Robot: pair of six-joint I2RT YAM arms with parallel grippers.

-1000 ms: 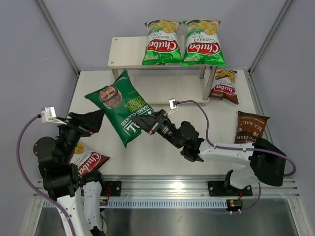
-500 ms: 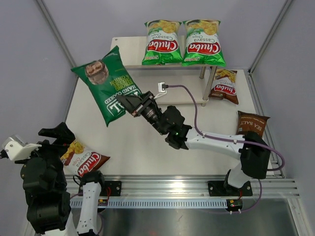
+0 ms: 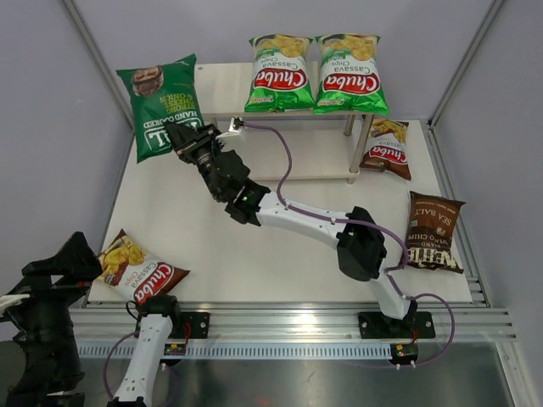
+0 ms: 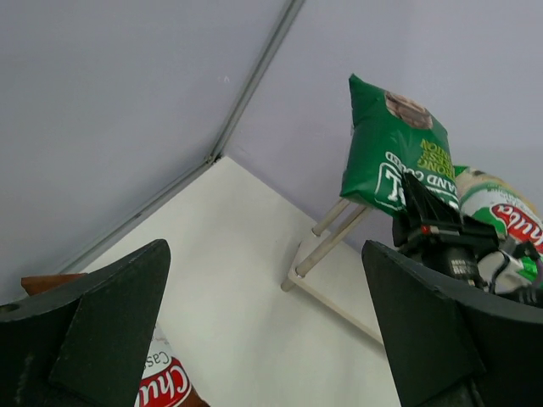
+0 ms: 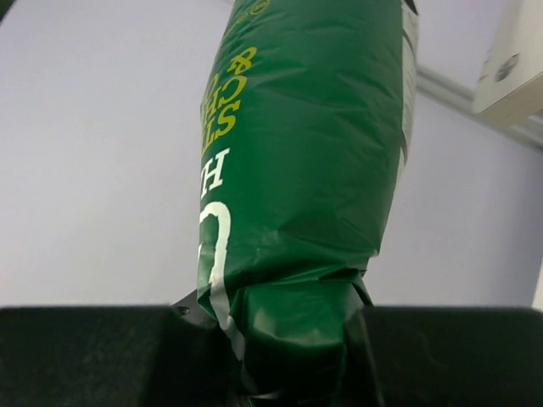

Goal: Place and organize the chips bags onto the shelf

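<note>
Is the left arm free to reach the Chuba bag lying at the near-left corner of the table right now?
Probably yes: the left gripper is open and empty, held high above the level of that Chuba bag, with nothing lying between them.

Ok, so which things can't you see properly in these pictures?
Right wrist view: the dark green bag runs past the top edge, and its crumpled end hides the gap between the right fingers.
Left wrist view: the near brown-red bag is cut off by the bottom edge and a left finger.
Top view: the far brown-red bag has its top end hidden under the shelf.
</note>
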